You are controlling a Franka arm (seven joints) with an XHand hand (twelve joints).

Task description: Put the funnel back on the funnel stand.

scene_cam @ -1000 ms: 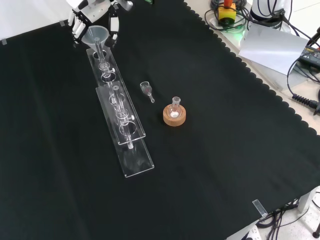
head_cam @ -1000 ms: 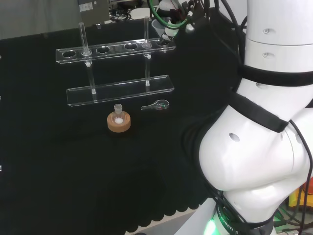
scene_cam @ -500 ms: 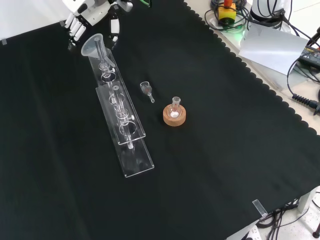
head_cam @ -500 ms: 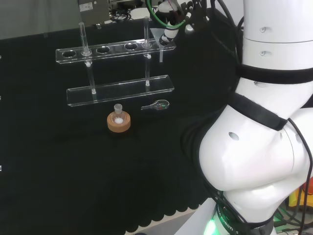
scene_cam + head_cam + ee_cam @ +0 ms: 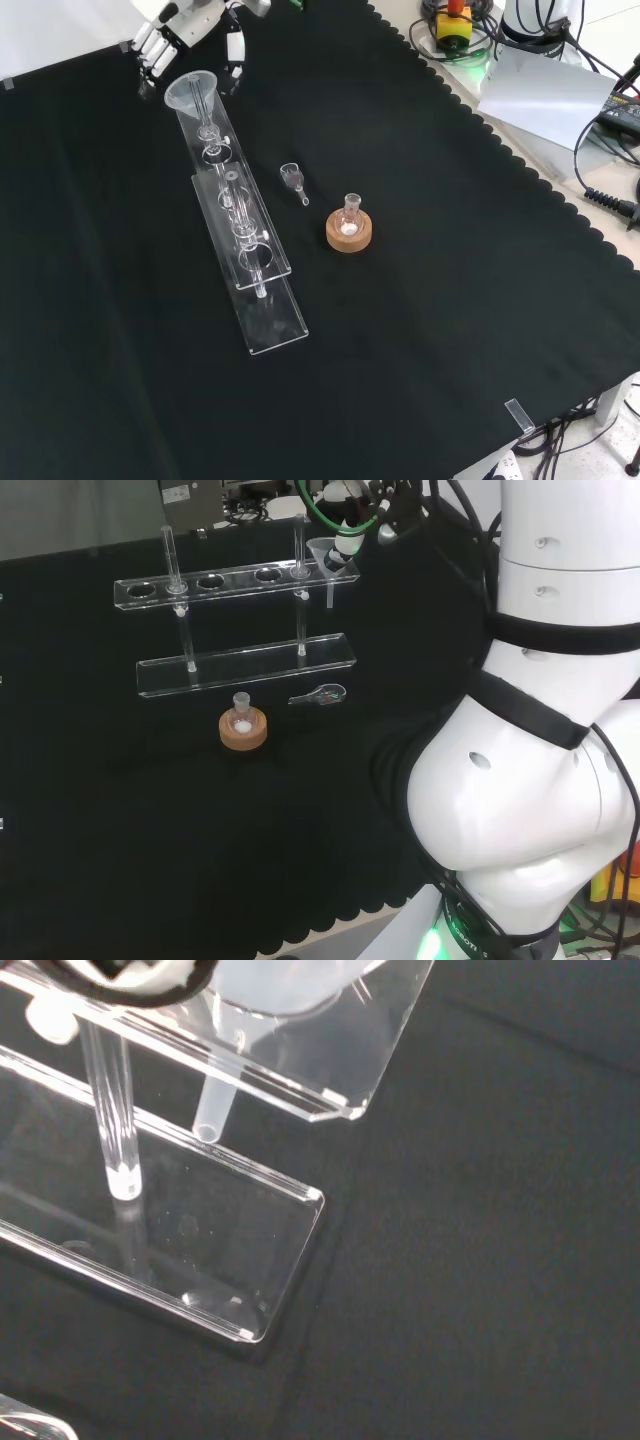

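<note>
The funnel [image 5: 192,88] sits in the end hole of the clear funnel stand [image 5: 245,262], its cone above the upper shelf and its stem passing down through the hole. In the wrist view the stem [image 5: 216,1107] hangs free below the upper shelf and ends above the stand's base plate, not touching it.

In the front view the stand runs from near to far, and the funnel occupies its far end. In the head view the funnel [image 5: 326,556] is at the right end of the upper shelf, just beside one of the stand's upright posts.

The hand [image 5: 185,25] is at the top of the front view, just beyond the funnel. Its fingers [image 5: 152,50] are straight and spread, pointing down toward the cloth on either side of the funnel's rim. No finger is curled round the funnel, and a gap shows between the fingertips and the rim. In the head view the hand [image 5: 348,542] is just above and to the right of the funnel.

A small flask [image 5: 349,217] stands upright in a cork ring [image 5: 349,234] on the tabletop [image 5: 450,300], to the right of the stand in the front view. A small clear scoop [image 5: 294,180] lies on the cloth between the flask and the stand, apart from both.
</note>
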